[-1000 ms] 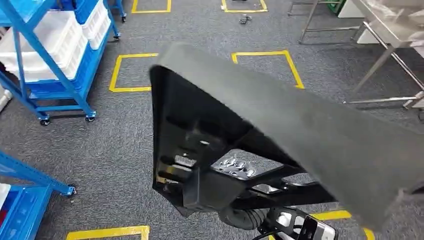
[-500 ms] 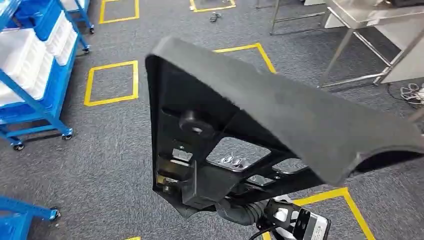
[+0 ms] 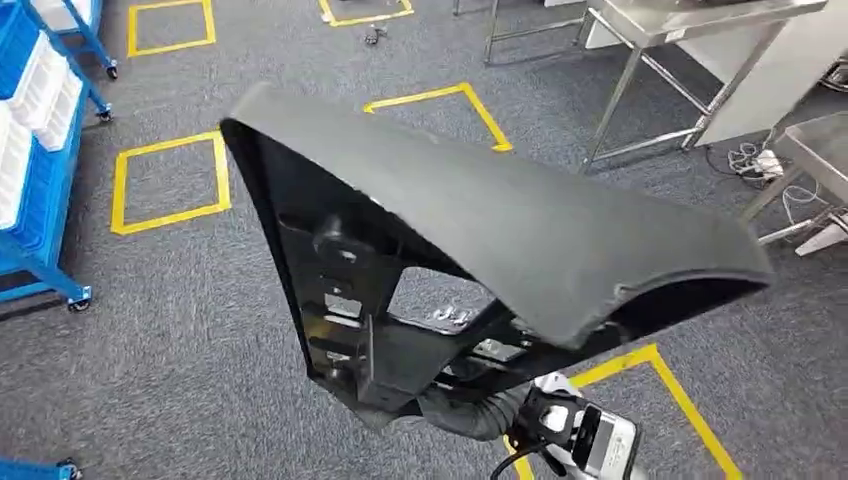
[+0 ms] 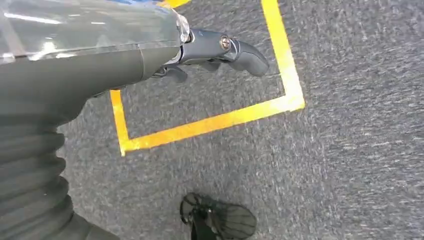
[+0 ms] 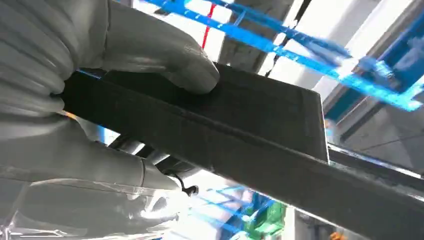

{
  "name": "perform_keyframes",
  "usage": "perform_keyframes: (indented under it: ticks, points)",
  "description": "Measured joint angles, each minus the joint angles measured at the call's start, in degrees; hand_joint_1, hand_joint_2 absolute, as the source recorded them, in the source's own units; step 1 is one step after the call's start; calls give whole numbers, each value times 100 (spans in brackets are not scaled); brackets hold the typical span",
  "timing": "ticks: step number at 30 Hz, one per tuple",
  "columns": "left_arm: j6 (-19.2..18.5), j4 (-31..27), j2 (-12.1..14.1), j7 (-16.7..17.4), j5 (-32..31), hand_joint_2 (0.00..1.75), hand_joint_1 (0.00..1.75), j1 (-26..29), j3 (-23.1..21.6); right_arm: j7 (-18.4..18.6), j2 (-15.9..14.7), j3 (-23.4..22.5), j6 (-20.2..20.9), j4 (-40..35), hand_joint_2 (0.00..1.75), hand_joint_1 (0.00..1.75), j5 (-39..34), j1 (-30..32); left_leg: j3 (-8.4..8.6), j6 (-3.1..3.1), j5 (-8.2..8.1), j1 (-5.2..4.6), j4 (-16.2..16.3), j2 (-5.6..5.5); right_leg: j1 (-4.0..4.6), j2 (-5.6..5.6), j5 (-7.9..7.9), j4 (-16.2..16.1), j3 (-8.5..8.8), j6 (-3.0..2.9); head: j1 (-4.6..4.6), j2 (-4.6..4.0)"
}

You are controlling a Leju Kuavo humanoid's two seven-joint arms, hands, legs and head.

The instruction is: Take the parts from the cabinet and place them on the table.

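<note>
In the head view, a large black part (image 3: 520, 230) is hanging in the air over the grey carpet floor (image 3: 180, 330), tilted, its broad textured face turned up and its ribbed, bracketed underside facing the camera. The right hand (image 3: 455, 408) is showing partly beneath the part's lower edge, at the bracketed corner, with the silver forearm trailing down behind it. Yellow tape squares (image 3: 168, 180) are marking the carpet, a blue rack with white bins (image 3: 40, 130) is standing at the left edge, and a steel table (image 3: 690, 30) is standing at the upper right, well apart from the part. In the left wrist view, the left hand (image 4: 210, 52) is hanging over the carpet beside a yellow tape corner (image 4: 210, 125); its dark fingers (image 4: 245, 52) are stretched out open and holding nothing. In the right wrist view, the right hand (image 5: 100, 100) is clamping the black part (image 5: 240, 140): the thick grey thumb (image 5: 170, 60) is pressing on one flat face while the rest of the hand is bearing against the opposite side, so the panel's edge is sitting gripped between them.
</note>
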Motion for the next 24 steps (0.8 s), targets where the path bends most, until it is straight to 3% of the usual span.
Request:
perform_keyframes:
  ticks: [1,2,3,5,6,7,10,11,13,14,16,17,18,19,20,21,22,23,24]
  points:
    - [-4,0,0,4,-2,175,0,6,-2,48,-4,4,-22,7,175,173,60,2,-3,7,-7,-6,3,59,-8,-13,-90,318,-164,12,0,0]
    - [-4,0,-2,20,-2,175,0,4,-7,89,-4,15,-39,17,175,173,122,1,-2,6,-11,-6,6,119,-14,-23,-54,405,-212,15,0,0]
    - [-4,0,-2,22,-2,175,0,0,-17,118,-4,46,-61,28,175,173,170,-1,4,-1,-22,-7,11,174,-19,-41,108,222,-125,18,2,0]
    - [-11,0,-20,39,-2,175,0,-18,-46,159,-2,102,-83,39,175,173,223,-18,31,-22,-48,-7,21,268,-20,-145,599,-746,394,-8,2,0]
    - [-13,0,-28,48,-2,175,0,-22,-52,168,2,118,-83,42,175,173,238,-46,50,-47,-66,-14,28,309,5,-365,711,-1236,653,-40,2,0]
    - [-13,-2,-31,57,-2,175,0,-23,-61,181,9,138,-85,52,175,173,240,-86,43,-82,-88,-54,46,345,83,-441,642,-1311,681,-61,0,0]
    - [-9,-2,-48,118,-2,175,0,-30,-92,218,22,173,-120,61,175,173,223,-132,72,-163,-98,-49,22,474,91,-249,665,-1312,636,-127,-4,0]
    - [-11,-2,-55,122,-2,175,0,-48,-96,234,22,195,-116,63,175,173,181,-155,90,-205,-113,-53,25,526,59,-193,693,-1358,644,-169,-2,0]
    - [-9,0,-55,122,-2,175,0,-54,-101,269,48,240,-100,72,175,173,96,-217,-25,-253,-365,-9,344,200,18,-114,721,-1399,686,-239,-11,-2]
    - [-11,0,-55,122,-2,175,0,-43,-103,275,77,256,-78,85,175,173,56,-242,-205,-266,-588,-6,746,91,17,-66,726,-1397,685,-265,-31,0]
    - [-15,0,-52,118,-2,175,0,-17,-105,277,101,286,-61,118,175,173,-52,-245,-647,-296,-947,-5,1656,2,21,54,726,-1389,682,-271,-31,0]
    - [-20,0,-52,114,-2,175,0,-6,-107,280,101,293,-57,138,175,173,-81,-245,-771,-302,-959,-5,1876,-2,21,113,726,-1380,681,-271,-31,0]
    - [-24,0,-55,101,-2,175,0,-3,-111,277,101,299,-57,161,175,173,-114,-246,-766,-306,-811,3,1806,-3,20,182,725,-1367,683,-270,-29,0]
    - [-39,0,-55,87,-2,175,0,-9,-116,273,101,302,-57,181,175,173,-129,-248,-645,-305,-564,12,1485,-8,16,249,720,-1352,682,-263,-31,0]
    - [-39,0,-52,76,-2,175,0,-15,-122,260,101,306,-59,199,175,173,-153,-250,-428,-301,-274,23,988,-37,13,319,711,-1334,685,-249,-31,0]
    - [-46,0,-48,63,-2,175,0,-19,-127,234,101,306,-63,214,175,173,-173,-251,-200,-293,-39,43,484,-149,6,377,701,-1314,686,-234,-31,-2]
    - [-57,0,-48,52,-2,175,0,-18,-131,201,101,306,-74,230,175,173,-188,-250,-79,-275,-71,67,198,-423,17,426,686,-1290,663,-204,-26,0]
    - [-61,0,-48,33,-2,175,0,-17,-131,172,98,306,-85,243,175,173,-201,-255,-58,-261,-85,62,115,-442,26,486,688,-1250,622,-165,-24,0]
    - [-63,0,-48,31,0,175,0,-16,-131,144,98,306,-87,247,175,173,-206,-250,-60,-240,-76,38,127,-389,4,522,711,-1271,598,-126,-31,0]
